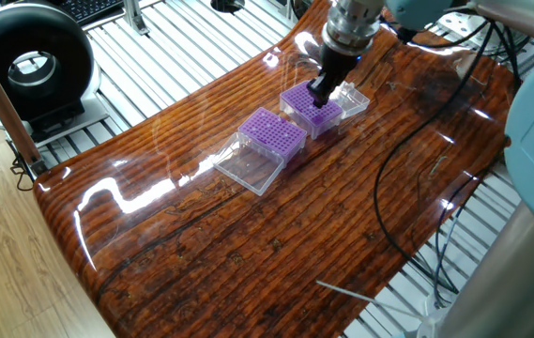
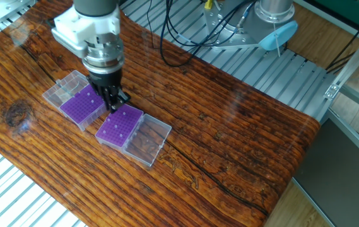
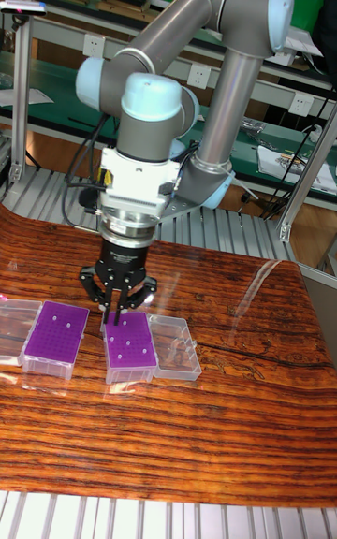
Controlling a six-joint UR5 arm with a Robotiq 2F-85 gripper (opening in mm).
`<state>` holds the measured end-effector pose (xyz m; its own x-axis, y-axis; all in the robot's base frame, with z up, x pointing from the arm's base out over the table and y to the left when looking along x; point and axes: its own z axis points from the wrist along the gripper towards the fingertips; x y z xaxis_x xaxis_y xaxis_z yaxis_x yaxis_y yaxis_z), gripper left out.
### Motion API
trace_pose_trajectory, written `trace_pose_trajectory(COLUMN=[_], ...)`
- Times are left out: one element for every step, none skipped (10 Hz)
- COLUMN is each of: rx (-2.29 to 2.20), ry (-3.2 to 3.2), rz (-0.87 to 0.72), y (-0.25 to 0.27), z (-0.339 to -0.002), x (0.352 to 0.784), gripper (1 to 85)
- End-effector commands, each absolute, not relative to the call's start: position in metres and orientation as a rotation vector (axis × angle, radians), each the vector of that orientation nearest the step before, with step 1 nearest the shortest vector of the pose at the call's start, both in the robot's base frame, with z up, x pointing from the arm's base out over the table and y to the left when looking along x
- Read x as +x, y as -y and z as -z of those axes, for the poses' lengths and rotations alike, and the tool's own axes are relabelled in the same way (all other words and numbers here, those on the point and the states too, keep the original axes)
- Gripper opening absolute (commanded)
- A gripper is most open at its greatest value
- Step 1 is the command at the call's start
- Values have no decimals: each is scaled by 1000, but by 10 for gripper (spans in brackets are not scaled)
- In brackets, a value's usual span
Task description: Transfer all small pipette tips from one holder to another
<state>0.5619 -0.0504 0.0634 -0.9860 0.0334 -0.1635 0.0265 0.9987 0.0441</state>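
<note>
Fingers (image 2: 111, 101) hover over the edge of the right purple rack on table (image 2: 229, 139).

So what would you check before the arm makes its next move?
1. Tip held in the gripper: cannot tell, too small to see.
2. Gripper lined up over a hole: cannot tell; it hangs at the edge of the right purple rack.
3. Free holes in that rack: ok, only a few small pipette tips show as pale dots.
4. Clear lids of both racks open: ok.
5. Left purple rack flat on the table: ok.
6. Black cable away from the racks: ok.
</note>
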Motion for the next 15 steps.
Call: trace_pose_trajectory(rx=[70,71,74,81,83,83,84,79,74,77,78,78,76,75,63], ry=[-2972,-2969,-2964,-2961,-2958,-2956,-2950,-2948,-2947,-2947,-2946,-2944,-2943,-2943,-2955], rz=[-94,-105,-114,-115,-113,-113,-117,-112,-112,-112,-106,-103,-103,-99,-84], y=[33,30,26,23,22,21,20,22,24,23,24,25,26,27,31], z=[-62,-61,-61,-59,-57,-56,-54,-52,-51,-50,-49,-48,-46,-46,-47], x=[559,559,559,557,556,556,556,555,555,554,554,553,552,551,548], gripper=[217,220,220,220,220,220,220,220,217,217,217,217,217,217,217])
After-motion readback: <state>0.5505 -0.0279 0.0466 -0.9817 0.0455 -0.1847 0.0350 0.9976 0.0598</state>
